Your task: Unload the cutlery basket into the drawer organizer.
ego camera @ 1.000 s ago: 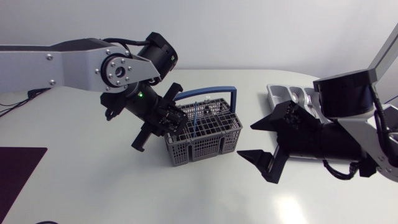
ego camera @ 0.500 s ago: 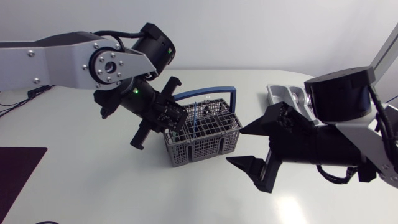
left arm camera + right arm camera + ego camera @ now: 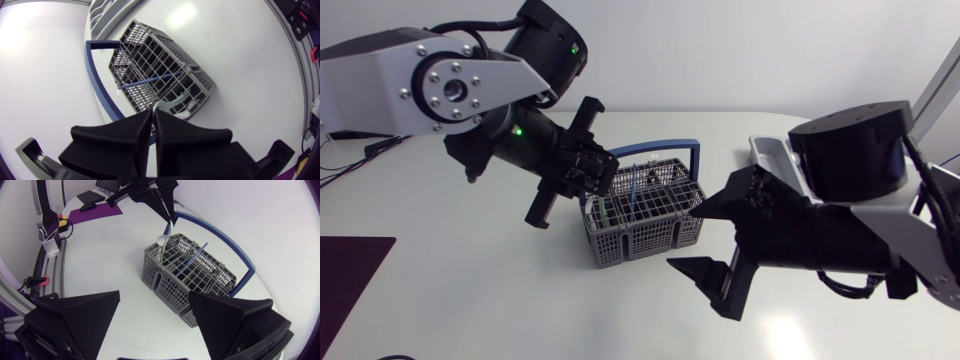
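Cutlery basket [image 3: 645,215], grey with a blue handle, stands at the middle of the head view. The drawer organizer [image 3: 768,150] lies at the upper right, mostly hidden behind the right arm. The step in hand looks like drawing one piece out. The left gripper [image 3: 604,188] hangs over the basket's left end, its fingers pressed together on the upper end of a pale green utensil. A blue-handled utensil [image 3: 150,80] leans inside the basket. The left arm comes in from the upper left, bent at the elbow, its wrist pitched down toward the basket. The right gripper [image 3: 682,238] sits low near the basket's right end, fingers spread wide and holding nothing. Next, I judge, the green utensil must rise clear of the rim and travel right to the organizer, which calls for a path around the right arm.
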`<state>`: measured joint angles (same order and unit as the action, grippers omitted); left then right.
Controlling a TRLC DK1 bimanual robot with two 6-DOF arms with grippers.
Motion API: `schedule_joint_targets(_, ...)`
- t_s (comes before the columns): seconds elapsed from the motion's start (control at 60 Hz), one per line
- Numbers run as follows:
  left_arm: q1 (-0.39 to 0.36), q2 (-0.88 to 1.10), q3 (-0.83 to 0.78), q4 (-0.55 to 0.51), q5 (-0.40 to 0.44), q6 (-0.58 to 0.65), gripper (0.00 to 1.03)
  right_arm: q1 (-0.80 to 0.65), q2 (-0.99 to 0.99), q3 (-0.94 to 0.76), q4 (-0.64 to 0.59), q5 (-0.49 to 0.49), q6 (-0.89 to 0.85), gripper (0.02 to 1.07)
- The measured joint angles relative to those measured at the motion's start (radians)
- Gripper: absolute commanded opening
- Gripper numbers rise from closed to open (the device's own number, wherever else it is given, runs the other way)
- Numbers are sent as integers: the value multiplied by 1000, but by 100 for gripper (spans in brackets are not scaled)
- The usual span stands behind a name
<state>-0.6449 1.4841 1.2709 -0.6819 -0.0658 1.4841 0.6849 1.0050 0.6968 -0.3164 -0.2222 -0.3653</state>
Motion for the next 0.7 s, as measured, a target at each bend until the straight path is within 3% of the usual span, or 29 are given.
schedule_joint_targets(0.283, -19, -91, -2, 15, -45, -22, 9, 56, 1, 16, -3, 42, 33, 101)
schedule_joint_targets(0.417, -30, -158, -34, 71, -59, -31, 9, 79, 0, 16, -2, 60, 50, 101)
schedule_joint_targets(0.7, -51, -290, -60, 180, -75, -176, 9, 82, -62, 16, 2, 126, 59, 101)
